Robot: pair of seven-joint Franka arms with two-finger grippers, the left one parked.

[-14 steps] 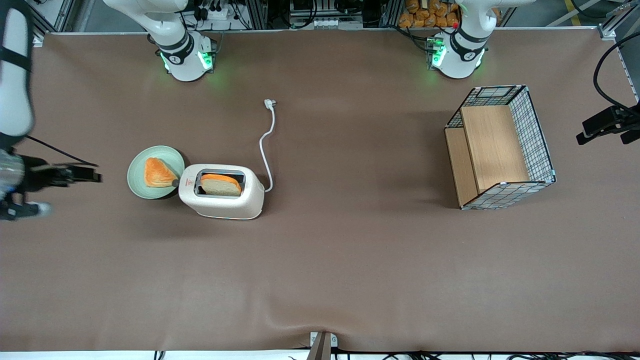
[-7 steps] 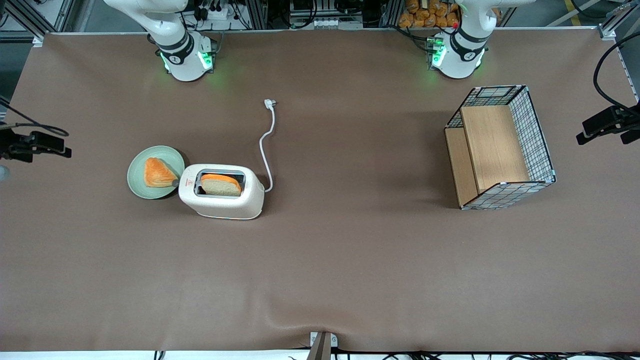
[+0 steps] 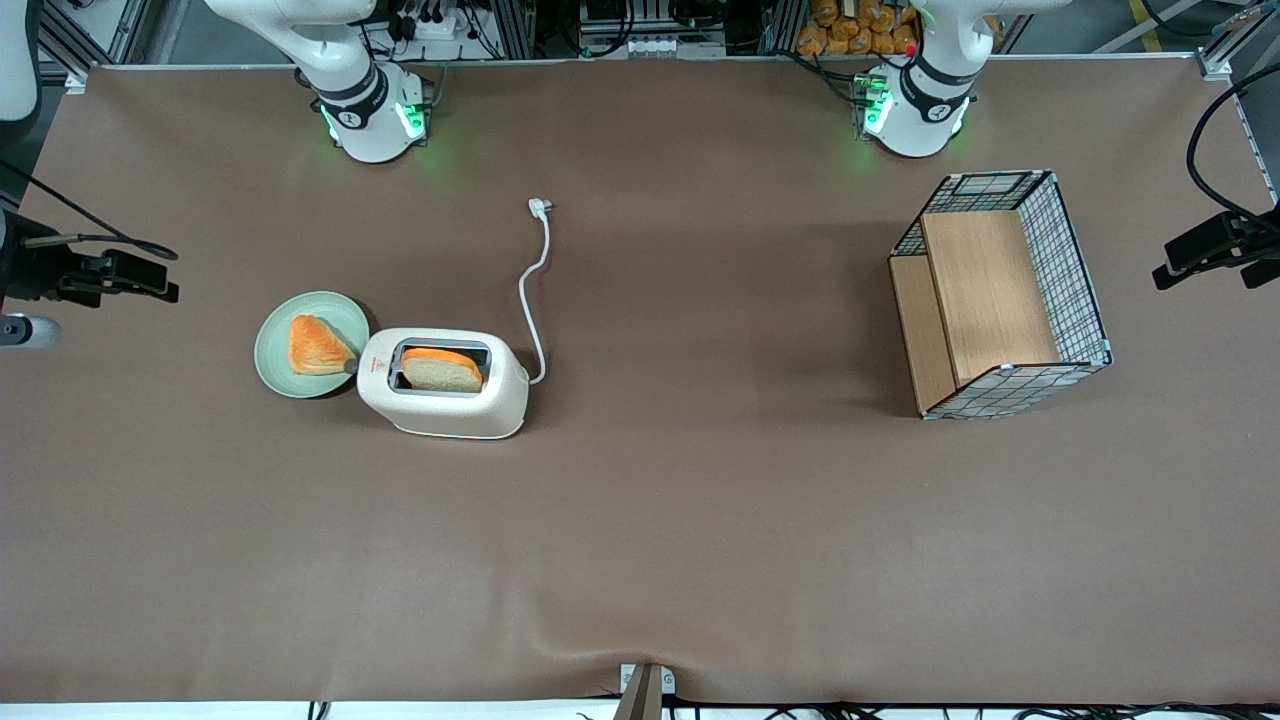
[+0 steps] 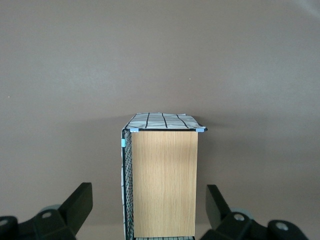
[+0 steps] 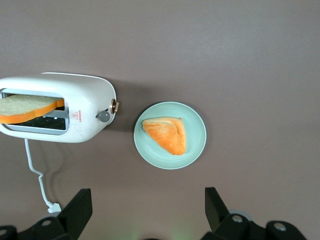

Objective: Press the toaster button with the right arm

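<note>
Toward the working arm's end of the surface [image 3: 700, 550], the right arm [image 3: 20, 60] holds its end effector [image 5: 145, 220] raised, fingers spread apart, grasping nothing, well apart from the toaster [image 3: 443, 383]. Bread slice [image 3: 441, 369] sits in the slot. The button [image 5: 103, 116] faces a green plate [image 3: 275, 370] just beside it, carrying a pastry [image 3: 315, 346]. The plate lies between end effector and button.

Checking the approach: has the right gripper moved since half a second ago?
Yes. The gripper has shifted slightly toward the green plate and toaster, which stayed put.
</note>
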